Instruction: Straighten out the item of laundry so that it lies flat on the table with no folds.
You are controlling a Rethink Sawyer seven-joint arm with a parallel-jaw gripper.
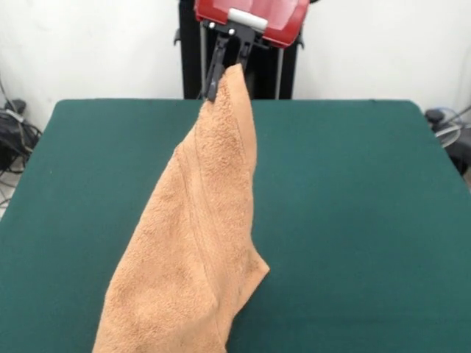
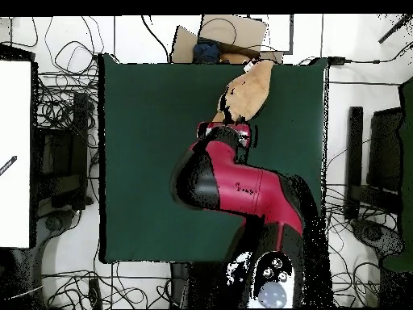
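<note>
The peach-orange terry towel (image 1: 195,243) is hanging from my pincer (image 1: 229,68), which is clamping one of its corners between the black fingers (image 1: 215,70). From that pinched corner the cloth is draping down and away from me in a long, narrowing slope, widening toward its lower end, which is resting on the dark green table (image 1: 353,220) below and beyond my pincer. A lengthwise fold is running down the towel, and one side is doubling under near the bottom, so it is not lying flat. In the overhead view the towel (image 2: 252,90) is stretching from my pincer toward the table's far edge. My red arm (image 2: 242,190) is reaching out over the table (image 2: 145,145) from my base. Past the far edge, a brown cardboard box (image 2: 230,34) is sitting just off the table, and tangled black cables (image 2: 64,89) are lying on the floor to either side.
</note>
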